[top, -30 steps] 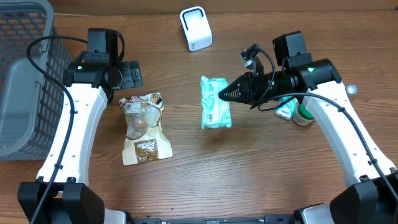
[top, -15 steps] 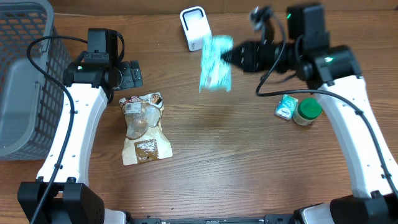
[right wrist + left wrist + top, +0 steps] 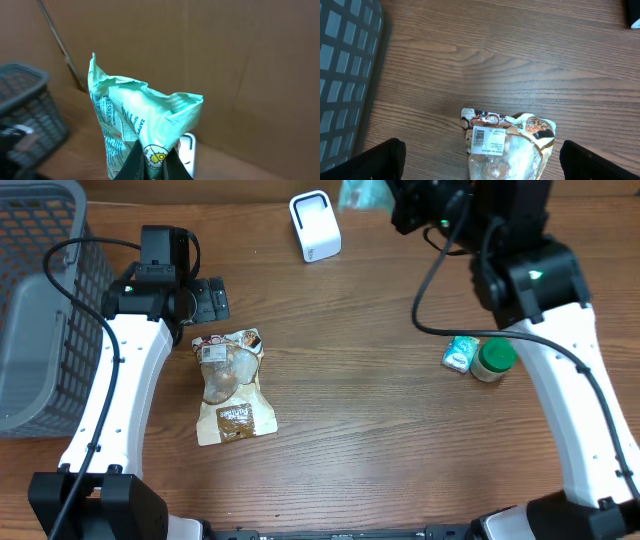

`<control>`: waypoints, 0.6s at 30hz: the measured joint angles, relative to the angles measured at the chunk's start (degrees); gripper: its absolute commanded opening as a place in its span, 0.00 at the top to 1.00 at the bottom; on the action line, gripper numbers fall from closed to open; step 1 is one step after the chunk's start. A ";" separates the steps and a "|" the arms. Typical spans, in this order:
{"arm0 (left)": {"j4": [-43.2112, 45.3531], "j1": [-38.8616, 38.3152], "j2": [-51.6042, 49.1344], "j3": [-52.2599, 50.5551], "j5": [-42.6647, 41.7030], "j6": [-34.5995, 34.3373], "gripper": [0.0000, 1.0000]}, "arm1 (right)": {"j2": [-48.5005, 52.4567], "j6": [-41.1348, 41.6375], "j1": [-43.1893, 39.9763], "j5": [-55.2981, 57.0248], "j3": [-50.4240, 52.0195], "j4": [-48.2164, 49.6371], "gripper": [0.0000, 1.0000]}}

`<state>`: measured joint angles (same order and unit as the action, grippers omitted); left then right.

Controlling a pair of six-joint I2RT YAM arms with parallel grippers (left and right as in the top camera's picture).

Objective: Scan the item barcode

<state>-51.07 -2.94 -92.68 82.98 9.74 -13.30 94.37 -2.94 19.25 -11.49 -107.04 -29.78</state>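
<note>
A grey mesh basket (image 3: 35,300) stands at the wooden table's (image 3: 380,430) left edge. A brown snack pouch (image 3: 232,385) lies flat nearby. Rightward, a green-lidded jar (image 3: 492,360) touches a small teal packet (image 3: 460,353).

Up and away from mid-table! Swung back with the black right gripper (image 3: 152,161): mint-green crinkled plastic packet (image 3: 360,194), lifted off the brown wooden table (image 3: 350,430), now raised at the far edge, just right of the white boxy scanner (image 3: 315,225).
</note>
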 measured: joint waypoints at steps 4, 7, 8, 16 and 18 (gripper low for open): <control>0.00 0.00 0.00 0.00 0.00 0.00 0.00 | 4.13 -6.78 3.04 5.25 0.00 2.93 0.96; 0.00 0.00 0.00 0.00 0.00 0.00 0.00 | 8.74 -12.92 5.33 9.57 0.00 5.97 0.96; -0.02 0.00 0.00 0.00 0.00 0.00 0.00 | 10.43 -14.95 6.12 11.41 0.00 7.08 0.96; 0.00 0.00 0.00 0.00 0.00 0.00 0.00 | 20.68 -23.91 8.76 21.53 0.00 17.66 0.96; 0.02 0.00 0.00 0.00 0.00 0.00 0.00 | 22.69 -24.76 8.74 23.41 0.00 20.11 0.96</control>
<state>-51.05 -2.94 -92.68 82.98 9.74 -13.30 117.05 -27.70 27.99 11.92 -107.04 -9.67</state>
